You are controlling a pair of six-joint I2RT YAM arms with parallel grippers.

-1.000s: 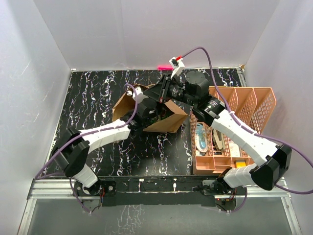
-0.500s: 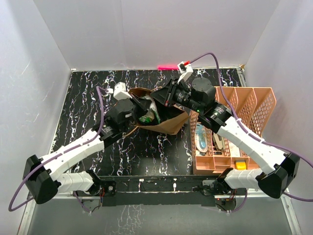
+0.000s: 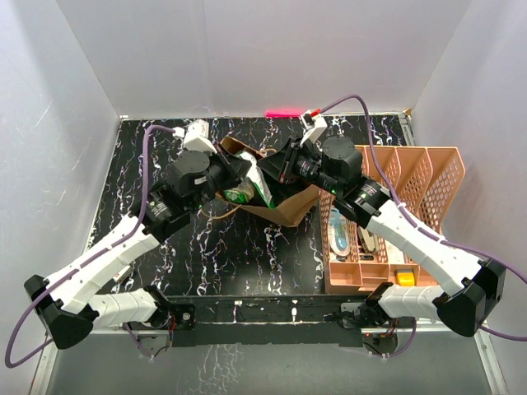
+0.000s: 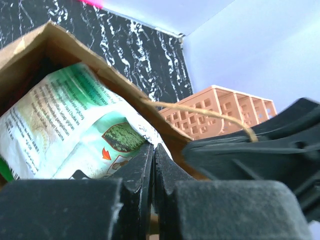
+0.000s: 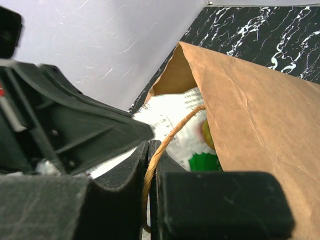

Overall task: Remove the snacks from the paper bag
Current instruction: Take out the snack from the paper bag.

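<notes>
The brown paper bag (image 3: 292, 206) stands upright at the back middle of the table, mouth up. A green-white snack packet (image 3: 254, 189) sticks out of the mouth. My left gripper (image 3: 237, 177) is at the mouth. In the left wrist view it (image 4: 153, 150) is shut on the edge of the packet (image 4: 75, 125), under the bag's rim (image 4: 100, 67). My right gripper (image 5: 149, 150) is shut on the bag's twine handle (image 5: 175, 132), beside the bag's wall (image 5: 250, 125). Other snacks are hidden.
A salmon-pink perforated organiser (image 3: 412, 177) with pale stationery stands right of the bag, under the right arm. It shows behind the bag in the left wrist view (image 4: 215, 105). The two grippers are very close together. White walls enclose the black marbled table (image 3: 148, 164).
The left arm has swung left and back, and its gripper has drawn the green-white packet further out of the bag's mouth. The right gripper keeps its hold on the handle.
</notes>
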